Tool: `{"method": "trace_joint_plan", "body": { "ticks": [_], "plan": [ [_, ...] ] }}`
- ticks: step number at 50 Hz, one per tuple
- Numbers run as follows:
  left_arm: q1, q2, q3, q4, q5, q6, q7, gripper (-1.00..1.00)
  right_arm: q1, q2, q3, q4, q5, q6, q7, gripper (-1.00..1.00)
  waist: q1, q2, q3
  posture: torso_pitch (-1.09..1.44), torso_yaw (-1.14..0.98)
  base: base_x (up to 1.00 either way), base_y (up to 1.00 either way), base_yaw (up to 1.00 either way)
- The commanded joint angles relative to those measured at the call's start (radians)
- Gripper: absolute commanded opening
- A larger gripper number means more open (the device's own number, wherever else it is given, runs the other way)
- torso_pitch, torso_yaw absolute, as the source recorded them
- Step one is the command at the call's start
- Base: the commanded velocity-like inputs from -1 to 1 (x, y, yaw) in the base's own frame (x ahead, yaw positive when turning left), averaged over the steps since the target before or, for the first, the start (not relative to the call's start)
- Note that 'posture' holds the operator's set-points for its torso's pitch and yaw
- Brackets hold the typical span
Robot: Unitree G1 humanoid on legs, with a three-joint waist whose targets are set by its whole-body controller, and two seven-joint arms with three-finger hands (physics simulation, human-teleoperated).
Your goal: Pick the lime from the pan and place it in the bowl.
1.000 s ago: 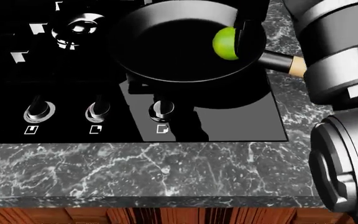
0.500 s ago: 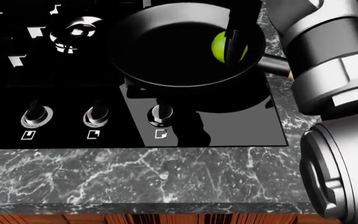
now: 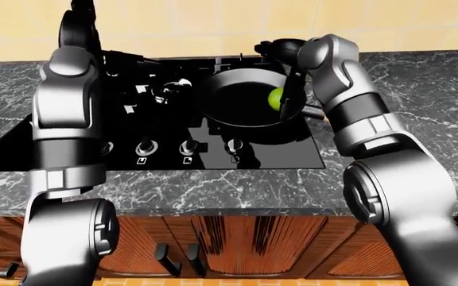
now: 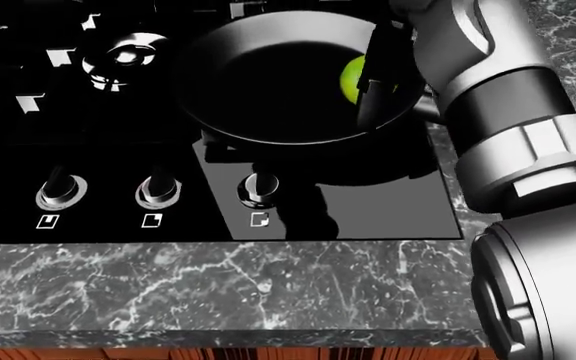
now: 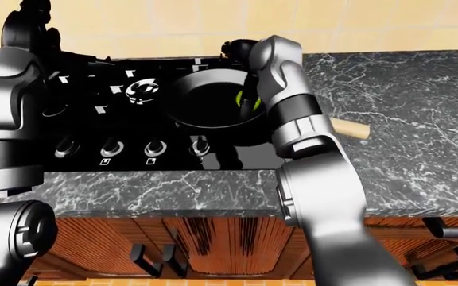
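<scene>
The robot's body is finished in glossy silver-grey metal with black sections. The right arm is built of rounded cylindrical segments; a black band separates two silver segments at mid-forearm, and stepped collar rings follow toward 5 o'clock. A large disc-shaped joint housing with concentric rings caps the upper arm. The right hand is black, with slender dark fingers. The left arm repeats the same form: a silver boxy forearm with rounded top, a ribbed collar, and a round dark-centred joint disc at 7 o'clock. Its upper end is black. No cables, screws or markings are discernible.
</scene>
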State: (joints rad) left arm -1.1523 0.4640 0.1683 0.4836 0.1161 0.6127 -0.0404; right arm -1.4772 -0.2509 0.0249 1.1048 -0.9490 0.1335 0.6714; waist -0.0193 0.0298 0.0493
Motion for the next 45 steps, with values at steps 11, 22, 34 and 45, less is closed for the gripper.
{"method": "trace_joint_plan", "body": {
  "ticks": [11,22,34,45],
  "plan": [
    [-0.045,0.008,0.001,-0.024,0.007,-0.033,0.008,1.0,0.002,-0.009,-0.005,-0.053,0.002,0.017,-0.033,1.0,0.002,0.001,-0.035,0.0,0.0,0.0,0.0,0.0],
    [-0.048,0.0,-0.003,-0.036,0.012,-0.023,0.006,1.0,-0.056,-0.036,-0.023,-0.027,0.024,0.035,-0.071,1.0,0.004,0.0,-0.033,0.0,0.0,0.0,0.0,0.0],
    [-0.045,0.004,0.002,-0.039,0.011,-0.022,0.005,1.0,-0.045,-0.03,-0.003,0.002,0.0,0.04,-0.14,1.0,0.005,-0.001,-0.035,0.0,0.0,0.0,0.0,0.0],
    [-0.047,0.005,0.002,-0.037,0.009,-0.021,0.006,1.0,-0.051,-0.027,-0.005,0.041,-0.015,0.042,-0.247,1.0,0.007,-0.001,-0.036,0.0,0.0,0.0,0.0,0.0]
  ]
}}
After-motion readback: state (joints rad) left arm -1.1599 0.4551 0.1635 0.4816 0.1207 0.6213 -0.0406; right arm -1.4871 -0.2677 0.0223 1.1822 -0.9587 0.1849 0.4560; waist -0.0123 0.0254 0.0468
